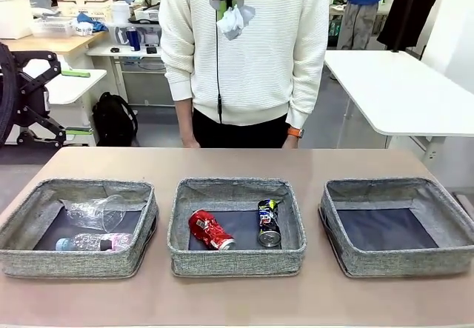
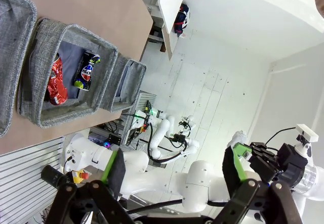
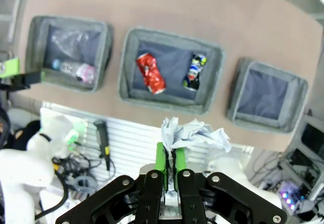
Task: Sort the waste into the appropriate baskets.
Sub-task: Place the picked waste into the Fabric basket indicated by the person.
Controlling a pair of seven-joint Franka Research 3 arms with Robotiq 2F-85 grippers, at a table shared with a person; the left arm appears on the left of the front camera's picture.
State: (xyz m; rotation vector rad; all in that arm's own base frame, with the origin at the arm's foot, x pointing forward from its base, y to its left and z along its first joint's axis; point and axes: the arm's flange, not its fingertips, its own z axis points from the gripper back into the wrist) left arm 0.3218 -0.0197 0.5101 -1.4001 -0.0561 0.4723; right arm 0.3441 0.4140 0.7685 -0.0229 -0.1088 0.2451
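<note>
Evenly bright, diffuse overhead lighting; soft shadows inside baskets (image 1: pixel 235 228); sharp front view; wide-angle bending toward wrist-view edges; slight softness there.

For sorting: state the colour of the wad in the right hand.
White crumpled paper wad; right wrist view.

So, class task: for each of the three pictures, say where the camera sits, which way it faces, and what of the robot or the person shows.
Front view: high on the robot's side of the table, facing across three baskets at the standing person; the right gripper hangs high, clamping the paper wad.
Left wrist view: rolled sideways, facing the room; open left gripper below.
Right wrist view: high, looking down; right gripper holds the wad.
Shared by all: red can and blue can in the middle basket.
</note>
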